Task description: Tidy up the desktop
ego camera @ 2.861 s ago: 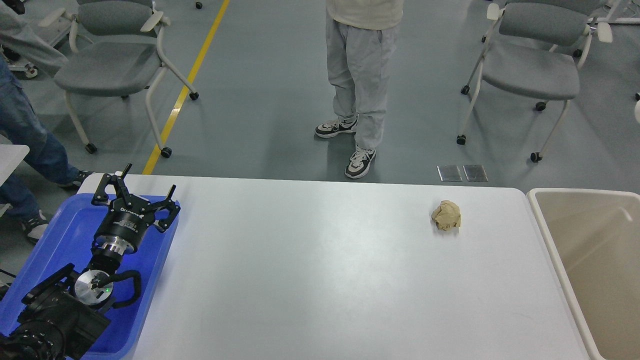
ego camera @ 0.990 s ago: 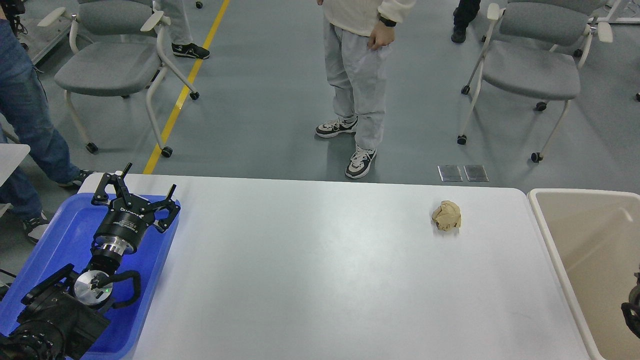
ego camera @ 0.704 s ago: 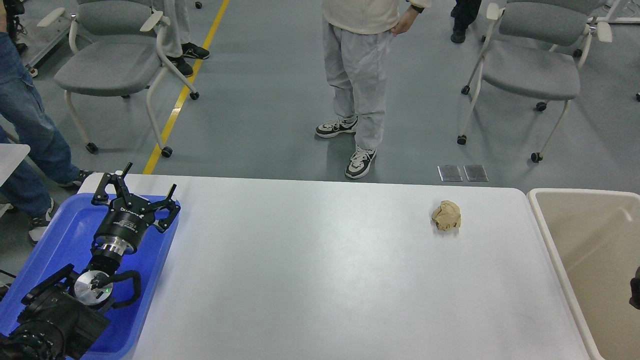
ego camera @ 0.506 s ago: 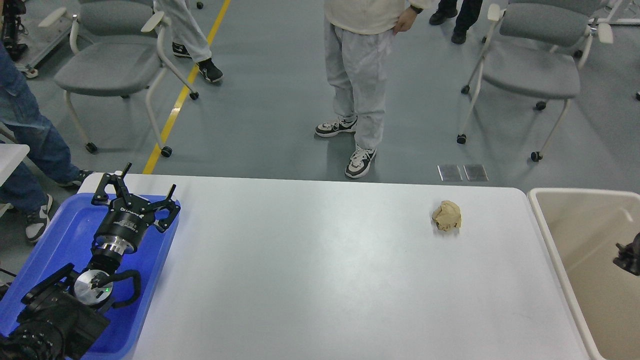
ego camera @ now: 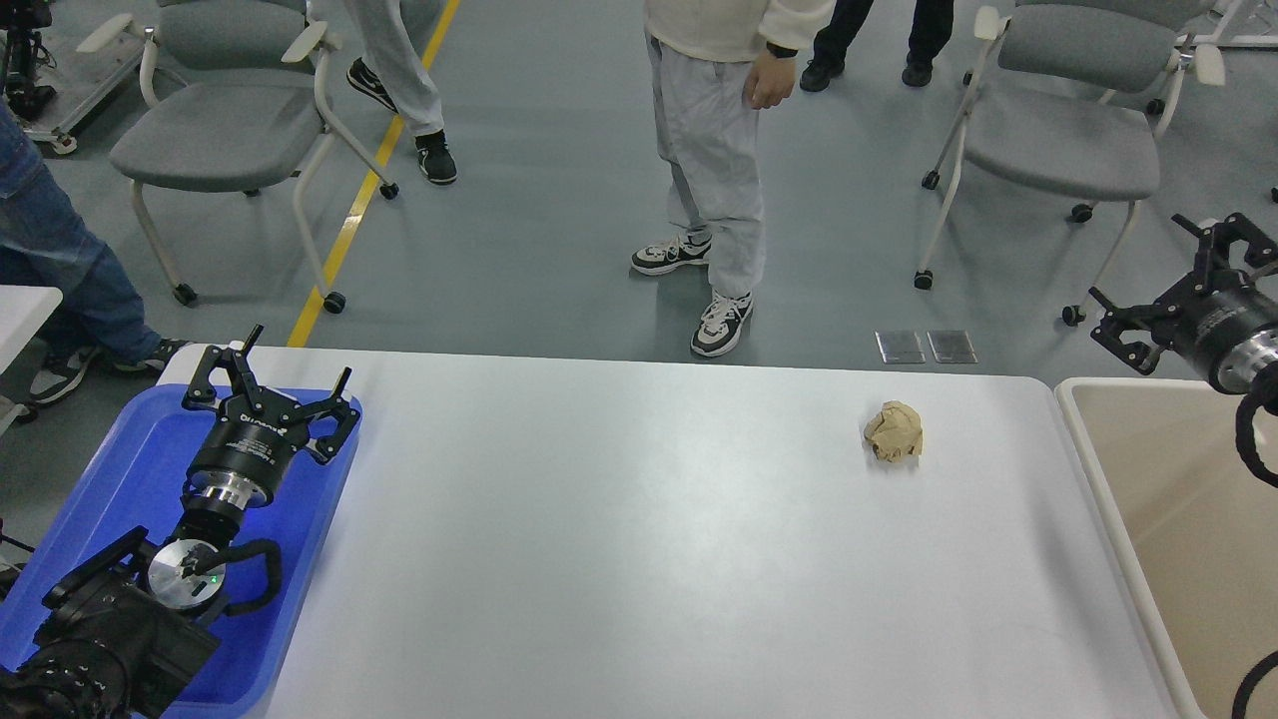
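Note:
The white desktop (ego camera: 639, 539) fills the lower middle of the head view. A crumpled tan paper ball (ego camera: 893, 431) lies on it at the far right. My left gripper (ego camera: 272, 381) is open and empty, held over the far end of the blue tray (ego camera: 120, 479). My right gripper (ego camera: 1166, 277) is open and empty, raised above the far edge of the beige bin (ego camera: 1178, 519), well to the right of the paper ball and not touching it.
The blue tray sits at the desktop's left end and the beige bin at its right end. A person in light trousers (ego camera: 711, 170) stands just beyond the far edge. Grey wheeled chairs (ego camera: 230, 130) stand on the floor behind, with other people walking.
My right arm has moved into view from the lower right, over the bin, up to the bin's far edge. The left arm and the paper ball have not moved.

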